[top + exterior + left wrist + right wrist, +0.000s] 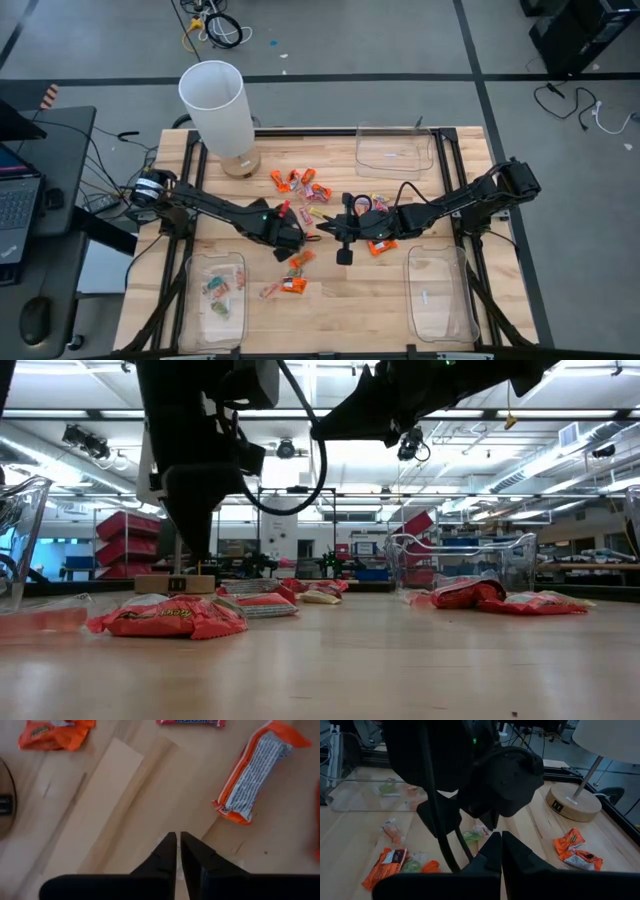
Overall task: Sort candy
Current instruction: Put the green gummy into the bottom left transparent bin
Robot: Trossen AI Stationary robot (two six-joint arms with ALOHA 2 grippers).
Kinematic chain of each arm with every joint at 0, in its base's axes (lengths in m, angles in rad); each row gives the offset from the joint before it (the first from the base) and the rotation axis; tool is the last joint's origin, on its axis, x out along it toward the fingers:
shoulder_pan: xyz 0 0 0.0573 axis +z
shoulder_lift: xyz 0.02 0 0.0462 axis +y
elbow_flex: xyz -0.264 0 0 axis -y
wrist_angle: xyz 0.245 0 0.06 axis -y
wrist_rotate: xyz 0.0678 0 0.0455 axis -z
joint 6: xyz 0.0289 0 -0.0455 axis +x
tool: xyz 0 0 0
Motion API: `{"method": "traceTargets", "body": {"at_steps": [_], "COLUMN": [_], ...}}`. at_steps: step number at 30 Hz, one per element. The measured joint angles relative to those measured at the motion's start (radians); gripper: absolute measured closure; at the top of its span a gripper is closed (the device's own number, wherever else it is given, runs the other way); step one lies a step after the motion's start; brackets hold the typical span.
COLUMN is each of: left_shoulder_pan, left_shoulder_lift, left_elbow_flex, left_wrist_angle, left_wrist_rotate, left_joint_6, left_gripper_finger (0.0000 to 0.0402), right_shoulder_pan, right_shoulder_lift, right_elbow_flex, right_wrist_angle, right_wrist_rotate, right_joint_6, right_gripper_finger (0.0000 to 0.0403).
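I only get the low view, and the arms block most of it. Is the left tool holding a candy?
Observer: No. Its wrist view shows the left tool shut on nothing, over bare wood.
Operator: Has anything been sorted?
Observer: From above, a few candies lie in the clear tray on the left tool's side.
Operator: And the right tool?
Observer: The right tool is shut too, with nothing in it. It faces the left tool near the middle of the table.
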Motion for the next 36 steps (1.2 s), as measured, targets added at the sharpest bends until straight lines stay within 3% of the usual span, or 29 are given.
{"method": "traceTargets", "body": {"at_steps": [20, 36], "left_shoulder_pan": [-0.008, -0.019], "left_shoulder_lift": [-0.001, -0.001], "left_elbow_flex": [-0.082, -0.085], "left_wrist_angle": [0.014, 0.129], "left_wrist_rotate": [0.087, 0.102], "left_joint_6": [-0.364, -0.416], "left_gripper_finger": [0.0276, 0.0268], "right_shoulder_pan": [-0.005, -0.005], "right_shoulder_lift": [0.0, 0.0], "right_elbow_flex": [0.0, 0.001], "right_wrist_angle": [0.009, -0.047], "right_wrist_rotate": [-0.002, -0.026], "right_joint_6": [0.041, 0.034], "right_gripper_finger": [0.0376, 0.0355]}}
